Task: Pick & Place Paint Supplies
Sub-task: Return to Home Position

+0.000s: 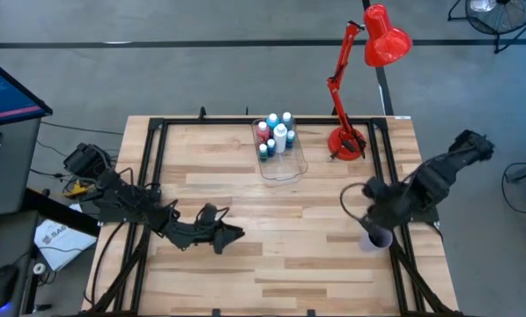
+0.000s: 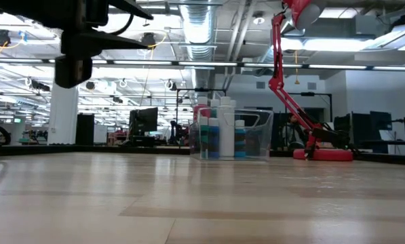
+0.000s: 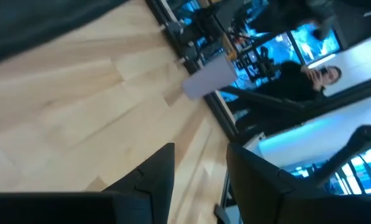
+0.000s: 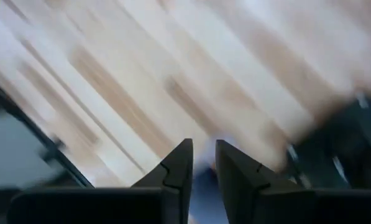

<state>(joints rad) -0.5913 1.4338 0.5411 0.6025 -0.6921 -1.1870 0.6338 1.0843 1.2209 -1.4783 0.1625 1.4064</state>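
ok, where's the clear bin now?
High view: the clear bin sits top-centre on the table, just left of the red lamp base, paint bottles standing inside.

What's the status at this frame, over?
Left gripper open, empty, over table's left. Right gripper open, empty, above purple cup. Paint bottles in clear box. Nothing in the way.

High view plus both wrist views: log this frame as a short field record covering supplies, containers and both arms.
paint bottles: upright, grouped inside the clear bin
clear bin: back of the table, near centre
purple cup: by the table's right edge, partly under the right arm; contents hidden
left pincer: open, holding nothing, over wood left of centre
right pincer: open narrowly, holding nothing, close by the cup
red desk lamp: base just right of the bin
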